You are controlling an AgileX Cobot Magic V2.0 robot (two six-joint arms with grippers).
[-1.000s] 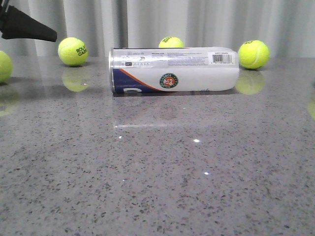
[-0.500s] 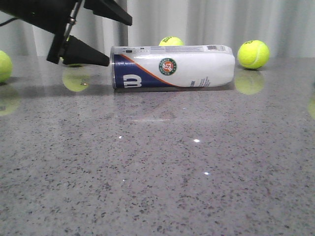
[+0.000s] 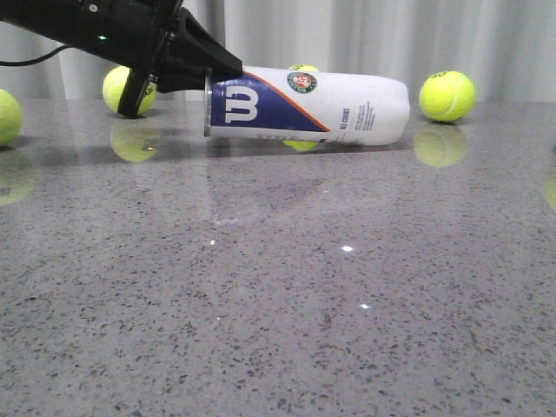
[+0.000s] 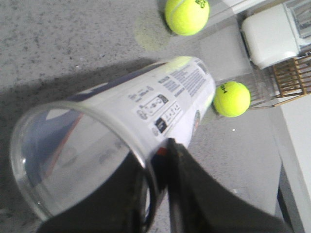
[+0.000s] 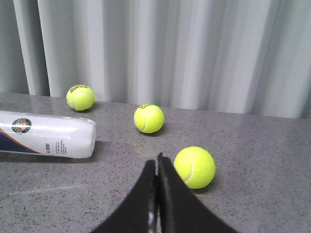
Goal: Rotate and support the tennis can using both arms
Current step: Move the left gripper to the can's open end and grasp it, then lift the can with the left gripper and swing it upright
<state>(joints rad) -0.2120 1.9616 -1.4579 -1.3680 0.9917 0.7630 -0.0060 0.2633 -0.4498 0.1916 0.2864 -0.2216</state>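
The tennis can (image 3: 313, 109) lies lengthwise at the back of the grey table, W logo facing me, its open left end lifted slightly off the surface. My left gripper (image 3: 208, 74) is closing on the can's silver rim. In the left wrist view one finger sits inside the clear mouth of the can (image 4: 160, 102) and the other outside, so the left gripper (image 4: 158, 150) is closing on the wall. My right gripper (image 5: 156, 162) shows only in its wrist view, shut with nothing in it, and the can's closed end (image 5: 46, 133) lies well off to its side.
Tennis balls lie around: one (image 3: 447, 95) past the can's right end, one (image 3: 129, 89) behind the left arm, one (image 3: 7, 115) at the left edge. A ball (image 5: 194, 167) sits just beside the right fingertips, with another (image 5: 149, 118) farther on. Curtains hang behind.
The left arm came in from the upper left and is closing on the can's rim. The can rolled about its axis and its left end rose off the table.
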